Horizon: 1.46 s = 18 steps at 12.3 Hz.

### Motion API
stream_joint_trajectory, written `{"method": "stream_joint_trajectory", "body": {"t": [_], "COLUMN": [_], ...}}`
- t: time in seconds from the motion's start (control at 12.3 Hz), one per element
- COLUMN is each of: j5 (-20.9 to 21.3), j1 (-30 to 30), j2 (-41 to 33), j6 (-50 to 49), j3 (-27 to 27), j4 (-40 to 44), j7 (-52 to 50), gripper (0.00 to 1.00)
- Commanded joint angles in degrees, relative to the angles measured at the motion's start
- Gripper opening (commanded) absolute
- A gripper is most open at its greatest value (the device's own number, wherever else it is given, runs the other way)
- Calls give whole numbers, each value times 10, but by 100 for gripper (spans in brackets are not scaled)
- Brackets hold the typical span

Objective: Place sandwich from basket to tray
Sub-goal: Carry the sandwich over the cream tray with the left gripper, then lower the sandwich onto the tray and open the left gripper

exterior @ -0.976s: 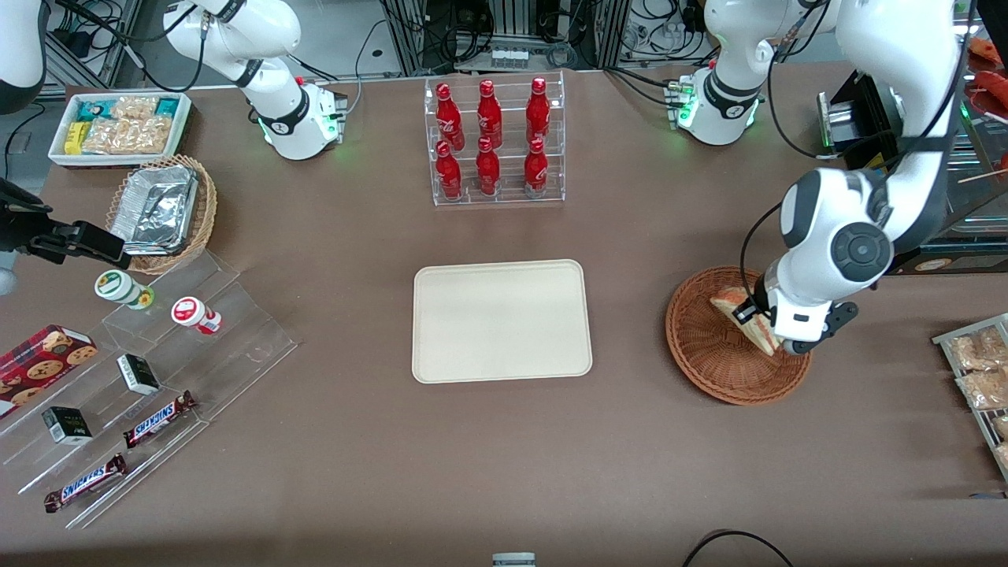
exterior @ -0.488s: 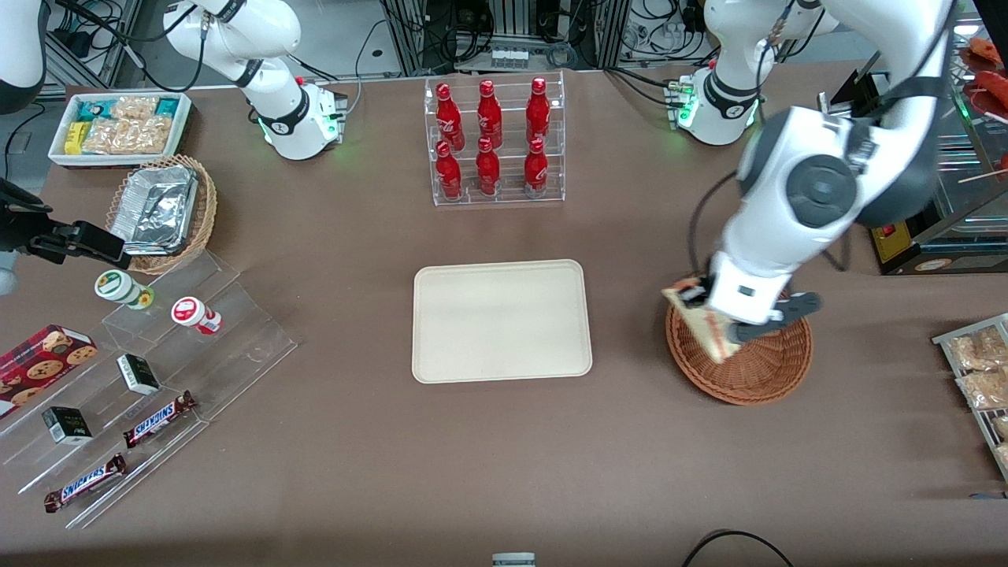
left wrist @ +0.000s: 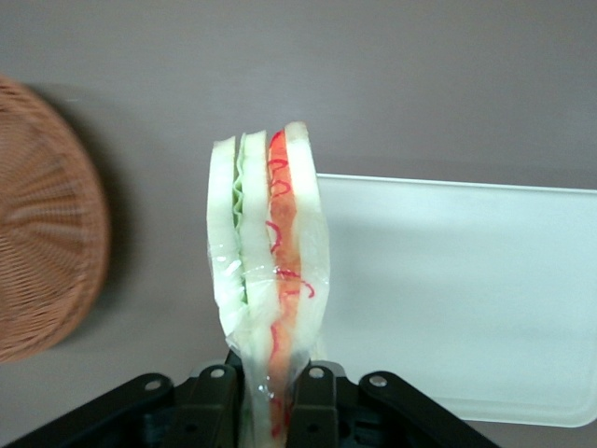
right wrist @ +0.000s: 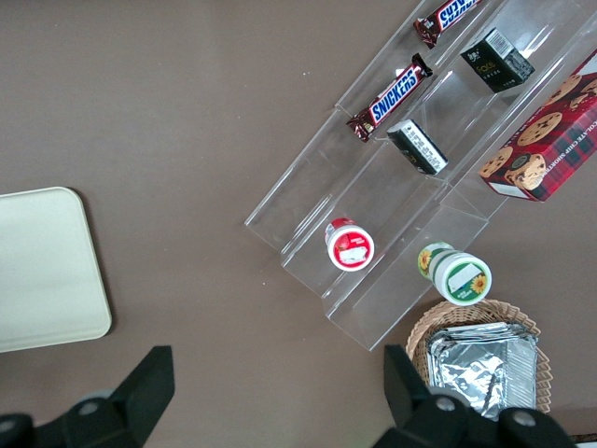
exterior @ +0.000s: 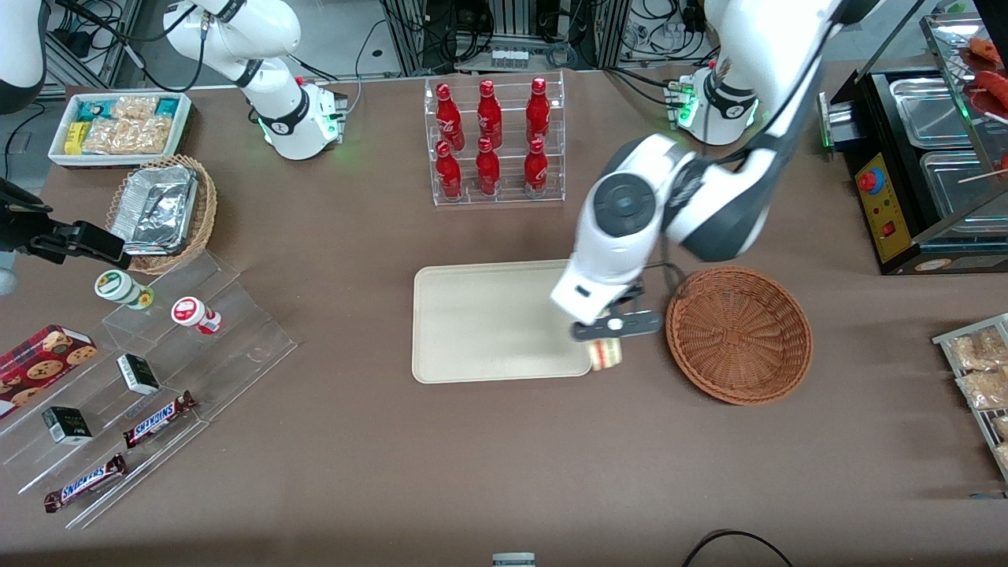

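My left gripper (exterior: 608, 335) (left wrist: 268, 392) is shut on the wrapped sandwich (exterior: 606, 354) (left wrist: 269, 252), a pale wedge with green and red-orange filling. It hangs in the air over the corner of the cream tray (exterior: 488, 323) (left wrist: 466, 289) that lies nearest the basket and the front camera. The reddish-brown wicker basket (exterior: 739, 334) (left wrist: 42, 252) stands beside the tray toward the working arm's end, and nothing lies in it. Only the sandwich's lower end shows below the gripper in the front view.
A clear rack of red bottles (exterior: 492, 142) stands farther from the front camera than the tray. Clear stepped shelves with snacks (exterior: 150, 370), a tan basket of foil containers (exterior: 161, 211) and a white snack box (exterior: 118, 126) lie toward the parked arm's end. A metal warmer (exterior: 929, 157) stands at the working arm's end.
The gripper has lifted the sandwich out of the basket and carried it sideways to the tray's near corner. The basket now holds nothing.
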Motion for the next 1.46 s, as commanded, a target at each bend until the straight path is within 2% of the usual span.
{"method": "stream_joint_trajectory", "body": {"t": [0.0, 0.57, 1.06, 1.3, 1.38], "j5": [13, 12, 14, 16, 16], "j1": [-41, -108, -121, -121, -121], "j2": [60, 133, 172, 188, 188], "j6": [44, 136, 139, 172, 172], "j3": [4, 5, 6, 6, 6], "j4": [48, 47, 49, 49, 49], "j7": [3, -9, -19, -20, -19], "gripper": [0, 0, 0, 0, 12]}}
